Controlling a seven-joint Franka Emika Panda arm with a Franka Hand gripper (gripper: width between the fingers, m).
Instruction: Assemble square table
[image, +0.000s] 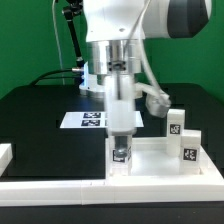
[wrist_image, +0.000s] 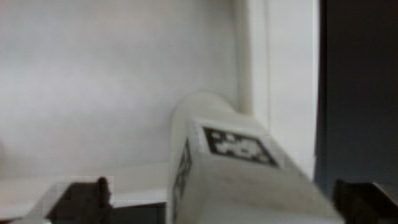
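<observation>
The white square table top (image: 155, 163) lies at the front of the black table, and its pale inner face fills much of the wrist view (wrist_image: 107, 90). A small white leg (image: 120, 154) with a black-white tag stands on the top. It leans in the wrist view (wrist_image: 240, 150). My gripper (image: 120, 158) reaches straight down over this leg and is open. In the wrist view my gripper (wrist_image: 222, 205) has its dark fingers (wrist_image: 80, 200) on either side of the leg, with a gap showing on one side. Two more tagged legs (image: 175, 122) (image: 190, 146) stand at the top's right edge.
The marker board (image: 90, 120) lies flat on the black table behind my gripper. A white rail (image: 90, 190) runs along the front edge, with another white piece (image: 5, 152) at the exterior view's left. A dark stand and cables rise at the back.
</observation>
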